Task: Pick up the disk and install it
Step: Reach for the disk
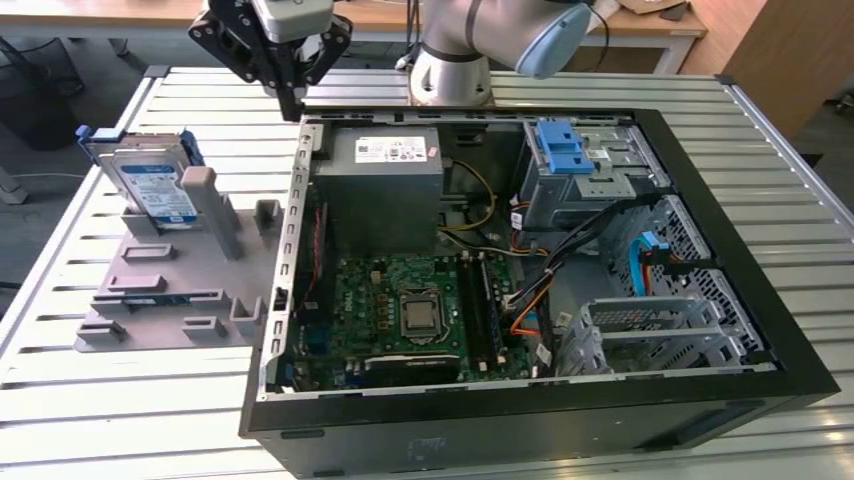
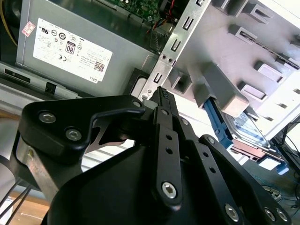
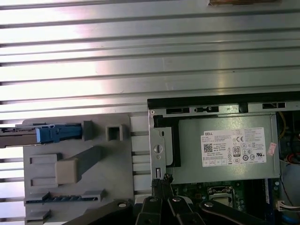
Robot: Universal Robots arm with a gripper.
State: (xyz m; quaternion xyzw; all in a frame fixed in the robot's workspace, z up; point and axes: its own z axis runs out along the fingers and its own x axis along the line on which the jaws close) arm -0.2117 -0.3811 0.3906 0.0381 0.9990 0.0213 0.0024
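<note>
One slatted metal table (image 1: pixel 80 420) carries everything we see. On it lies an open computer case (image 1: pixel 467 432), with its grey power supply (image 1: pixel 387 190) in the corner nearest the arm's base. Beside the case, on the exterior view's left, sits a grey holder (image 1: pixel 160 310). The disk (image 1: pixel 144 185) stands upright in it, untouched. The gripper (image 1: pixel 290 106) hangs over the case's corner by the power supply, well apart from the disk, its fingers pressed together on nothing.

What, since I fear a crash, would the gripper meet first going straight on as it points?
Likely the case's metal side wall beside the power supply; the gripper points at that rim, though depth is unclear.
</note>
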